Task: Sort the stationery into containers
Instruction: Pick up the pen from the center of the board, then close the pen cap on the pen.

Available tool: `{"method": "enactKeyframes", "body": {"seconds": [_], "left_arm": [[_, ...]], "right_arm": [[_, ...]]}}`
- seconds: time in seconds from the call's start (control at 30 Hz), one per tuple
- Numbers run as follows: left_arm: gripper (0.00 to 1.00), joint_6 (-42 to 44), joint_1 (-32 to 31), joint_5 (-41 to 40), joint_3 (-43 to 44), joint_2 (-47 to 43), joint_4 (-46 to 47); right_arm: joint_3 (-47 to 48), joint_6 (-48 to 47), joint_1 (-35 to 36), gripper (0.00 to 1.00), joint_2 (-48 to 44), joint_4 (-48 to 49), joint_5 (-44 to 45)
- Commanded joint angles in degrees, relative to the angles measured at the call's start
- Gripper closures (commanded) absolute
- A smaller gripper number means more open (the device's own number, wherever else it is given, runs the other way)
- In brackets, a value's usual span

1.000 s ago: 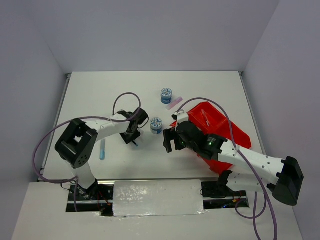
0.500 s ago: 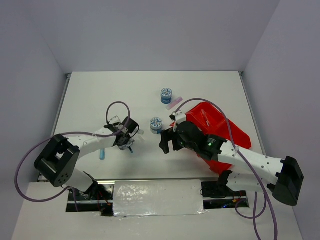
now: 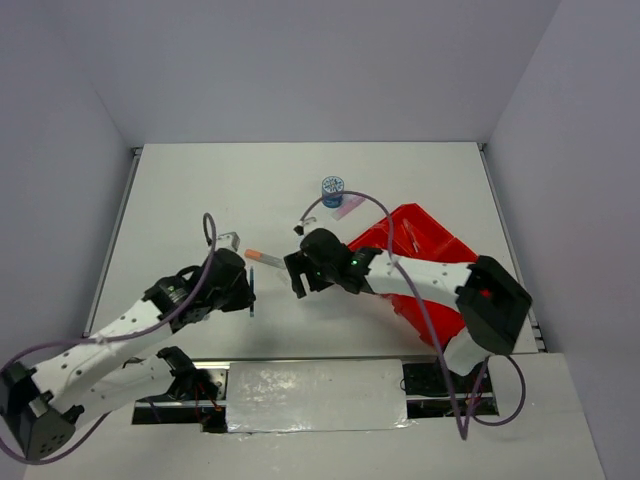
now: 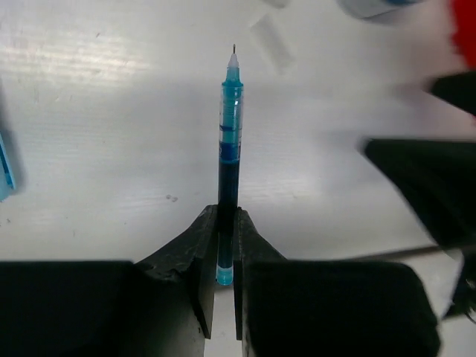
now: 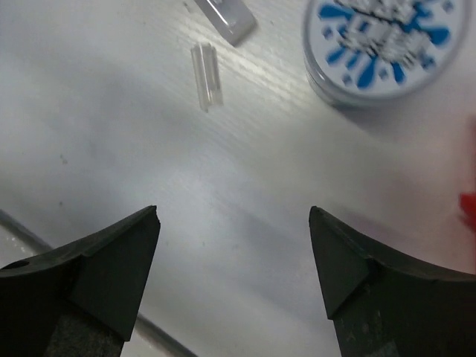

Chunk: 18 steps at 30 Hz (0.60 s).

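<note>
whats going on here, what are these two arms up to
The arms are sorting stationery into a red tray. The left gripper is shut on a blue pen, holding it by its back end above the table. The right gripper is open and empty, low over the table near a blue-and-white roll. An orange-tipped marker and a pink stick lie outside the tray.

A white table [image 3: 200, 190] is shown. Toward its right side a red tray [image 3: 445, 240] is set. Off the tray's far-left corner a pink stick [image 3: 349, 207] is laid, with a blue-white roll [image 3: 332, 190] just beside it. Near the middle, a second patterned roll [image 5: 387, 44] and an orange-tipped marker [image 3: 263, 258] are seen.
</note>
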Motion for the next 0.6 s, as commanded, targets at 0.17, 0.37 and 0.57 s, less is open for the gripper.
{"method": "enactKeyframes", "body": {"seconds": [0.17, 0.37, 0.57], "left_arm": [[1.0, 17.41, -0.46, 5.21, 15.36, -13.2, -10.12], [1.0, 29.2, -0.54, 5.12, 18.9, -18.64, -7.87], [1.0, 29.82, -0.46, 9.51, 14.32, -27.71, -3.1]], "right_arm": [[19.61, -4.96, 0.54, 0.25, 19.04, -4.41, 1.8], [28.05, -9.52, 0.89, 0.39, 26.6, -8.45, 0.4], [31.83, -11.46, 1.07, 0.45, 31.62, -10.64, 0.13]]}}
